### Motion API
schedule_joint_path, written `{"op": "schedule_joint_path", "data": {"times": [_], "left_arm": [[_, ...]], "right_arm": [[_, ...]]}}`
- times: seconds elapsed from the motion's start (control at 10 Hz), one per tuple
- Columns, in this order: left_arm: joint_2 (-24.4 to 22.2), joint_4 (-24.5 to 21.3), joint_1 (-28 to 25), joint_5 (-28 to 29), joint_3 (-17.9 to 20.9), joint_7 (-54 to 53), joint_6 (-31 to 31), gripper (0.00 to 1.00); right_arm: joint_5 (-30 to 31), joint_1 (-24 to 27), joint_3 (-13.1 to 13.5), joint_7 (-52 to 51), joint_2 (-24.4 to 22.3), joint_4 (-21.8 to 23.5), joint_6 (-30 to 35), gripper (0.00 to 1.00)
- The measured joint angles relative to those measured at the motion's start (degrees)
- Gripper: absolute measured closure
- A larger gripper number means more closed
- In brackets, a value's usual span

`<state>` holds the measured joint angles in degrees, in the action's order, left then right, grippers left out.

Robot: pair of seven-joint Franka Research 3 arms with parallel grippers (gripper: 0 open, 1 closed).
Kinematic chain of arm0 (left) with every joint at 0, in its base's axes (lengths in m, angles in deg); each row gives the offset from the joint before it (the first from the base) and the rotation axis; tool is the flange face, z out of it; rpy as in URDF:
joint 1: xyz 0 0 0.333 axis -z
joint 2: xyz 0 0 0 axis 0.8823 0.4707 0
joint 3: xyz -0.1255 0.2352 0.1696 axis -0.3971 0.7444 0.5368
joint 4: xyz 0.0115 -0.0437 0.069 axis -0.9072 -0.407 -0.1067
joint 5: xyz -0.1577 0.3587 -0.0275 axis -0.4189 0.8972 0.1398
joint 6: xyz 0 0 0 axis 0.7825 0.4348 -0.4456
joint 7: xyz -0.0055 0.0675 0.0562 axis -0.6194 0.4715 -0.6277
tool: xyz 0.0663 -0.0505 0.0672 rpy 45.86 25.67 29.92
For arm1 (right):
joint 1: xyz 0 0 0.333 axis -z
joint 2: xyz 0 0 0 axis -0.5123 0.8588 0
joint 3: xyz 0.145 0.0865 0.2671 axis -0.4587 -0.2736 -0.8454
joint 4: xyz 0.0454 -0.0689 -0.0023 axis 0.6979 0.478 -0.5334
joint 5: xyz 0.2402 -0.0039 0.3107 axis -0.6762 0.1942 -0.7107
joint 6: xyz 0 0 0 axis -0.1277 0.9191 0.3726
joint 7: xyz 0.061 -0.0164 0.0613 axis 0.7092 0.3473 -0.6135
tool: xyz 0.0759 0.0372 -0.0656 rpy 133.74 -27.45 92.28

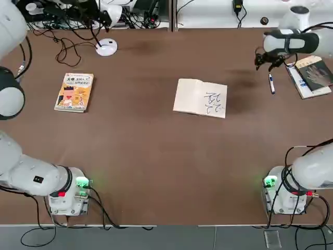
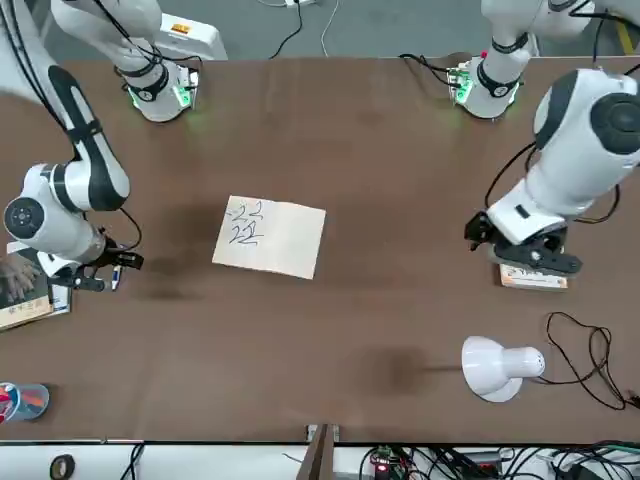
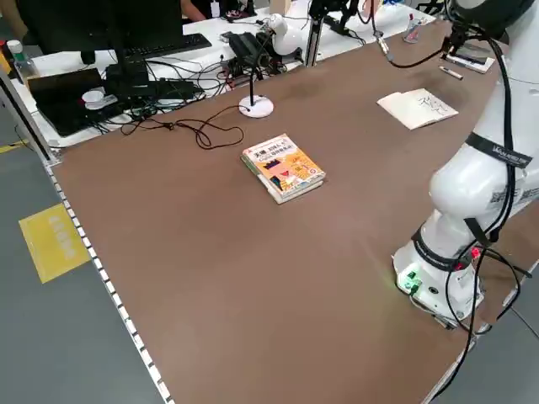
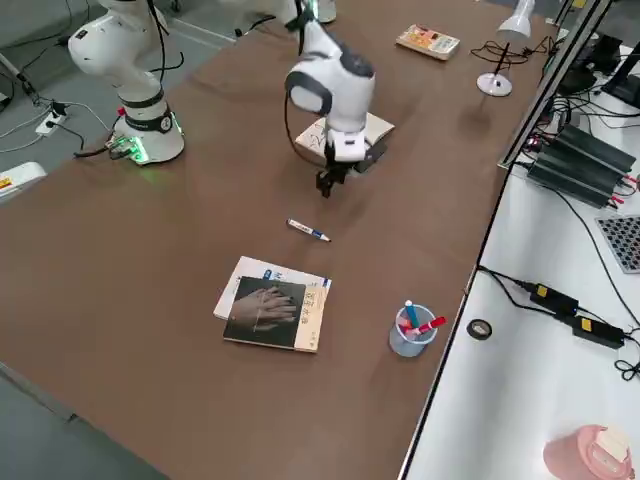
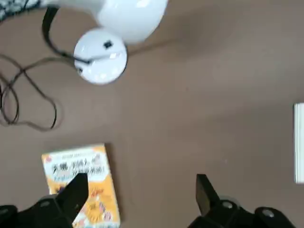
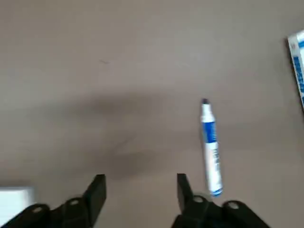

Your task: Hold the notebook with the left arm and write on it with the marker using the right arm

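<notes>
The notebook (image 1: 200, 97) lies open at the centre of the top view, scribbles on its right page. The marker (image 1: 271, 83) rests flat on the table at upper right, beside the empty right gripper (image 6: 138, 190), fingers spread. The left gripper (image 5: 137, 194), also spread, hovers over an orange book (image 1: 74, 91) at left.

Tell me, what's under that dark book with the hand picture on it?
The dark book lies on a white book or booklet with blue print along its edge. Only that strip sticks out; the rest is covered, so I can't tell what it is.
</notes>
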<state>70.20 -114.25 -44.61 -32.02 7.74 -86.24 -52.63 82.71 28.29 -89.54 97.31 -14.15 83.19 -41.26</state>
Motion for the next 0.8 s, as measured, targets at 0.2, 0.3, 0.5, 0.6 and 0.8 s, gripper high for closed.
{"op": "schedule_joint_path", "data": {"times": [0.2, 0.3, 0.5, 0.6, 0.8], "left_arm": [[-1.7, -0.3, -1.3, -0.3, 0.0, -0.9, 3.1, 0.00], [-2.5, -0.4, -1.8, -0.3, 0.0, -1.5, 4.6, 0.00], [-4.0, -0.4, -3.0, -0.3, 0.0, -2.7, 7.0, 0.00], [-4.6, -0.5, -3.8, -0.3, 0.0, -3.5, 7.9, 0.00], [-5.5, -0.5, -4.9, -0.3, 0.1, -4.6, 9.3, 0.00]], "right_arm": [[1.3, -2.5, 0.0, 1.1, -2.8, -3.0, 4.0, 0.22], [2.3, -3.1, 0.0, 1.2, -4.4, -4.2, 5.7, 0.15], [4.7, -3.4, 0.0, 0.1, -7.6, -6.3, 8.6, 0.12], [5.7, -3.3, 0.1, -2.4, -9.2, -7.1, 9.6, 0.12], [6.3, -2.5, 0.5, -9.4, -11.9, -8.9, 11.7, 0.12]]}}
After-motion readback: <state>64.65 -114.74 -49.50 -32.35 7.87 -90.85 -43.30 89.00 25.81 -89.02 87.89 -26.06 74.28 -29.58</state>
